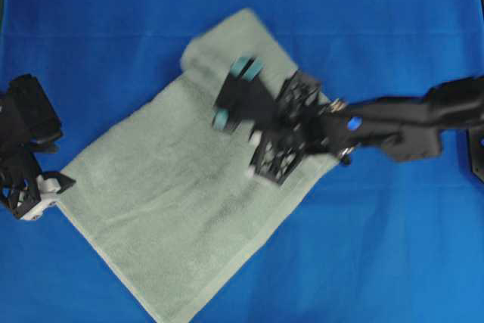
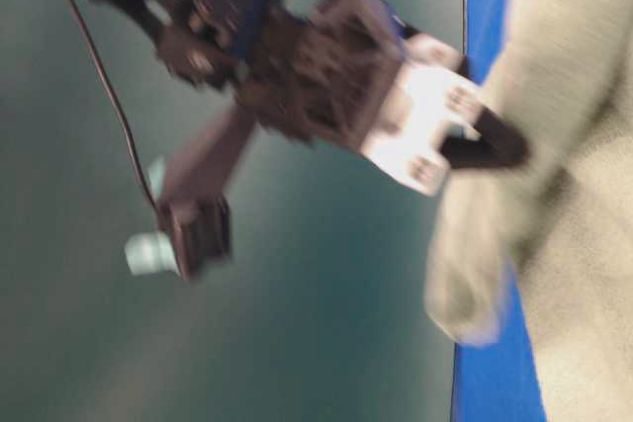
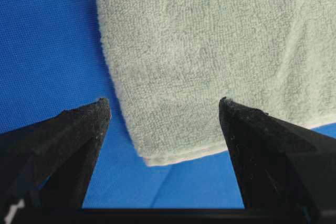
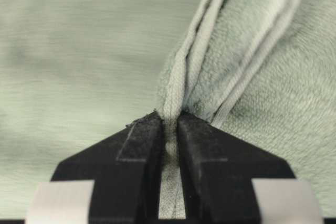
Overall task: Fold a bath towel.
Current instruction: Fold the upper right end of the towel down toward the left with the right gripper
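The bath towel is a pale sage-green rectangle lying diagonally on the blue cloth. My right gripper reaches in from the right over the towel's upper part. In the right wrist view it is shut on a bunched hemmed edge of the towel, which runs up from between the jaws. My left gripper sits at the towel's left corner. In the left wrist view it is open, with that corner of the towel lying flat between the fingers, touching neither. The blurred table-level view shows one black finger beside the towel.
The bright blue cloth surface spreads out on every side of the towel. The right arm stretches across the right half, above the towel's right edge. The left arm's base stands at the left border.
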Motion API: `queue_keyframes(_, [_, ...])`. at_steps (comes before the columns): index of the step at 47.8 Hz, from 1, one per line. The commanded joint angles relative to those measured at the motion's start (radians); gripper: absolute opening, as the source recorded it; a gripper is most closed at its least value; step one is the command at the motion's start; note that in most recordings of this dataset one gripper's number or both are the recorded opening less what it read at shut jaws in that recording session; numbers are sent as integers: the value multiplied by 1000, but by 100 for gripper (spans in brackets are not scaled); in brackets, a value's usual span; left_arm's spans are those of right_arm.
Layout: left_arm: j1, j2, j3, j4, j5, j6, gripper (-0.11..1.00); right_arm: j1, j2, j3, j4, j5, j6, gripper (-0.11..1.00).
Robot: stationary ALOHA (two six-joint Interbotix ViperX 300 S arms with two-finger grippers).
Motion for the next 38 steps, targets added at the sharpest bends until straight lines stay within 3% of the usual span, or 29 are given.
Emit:
queue_keyframes(1, [3, 2, -25, 6, -5, 2, 80, 46, 31, -69, 5, 0, 3, 12])
queue_keyframes(12, [3, 3, -26, 9, -5, 11, 80, 63, 78, -101, 12, -5, 52, 12])
queue_keyframes(27, [3, 5, -26, 11, -37, 25, 80, 60, 80, -80, 12, -14, 54, 12])
queue_keyframes(38, [-3, 5, -29, 11, -117, 135, 80, 58, 78, -75, 11, -51, 55, 12])
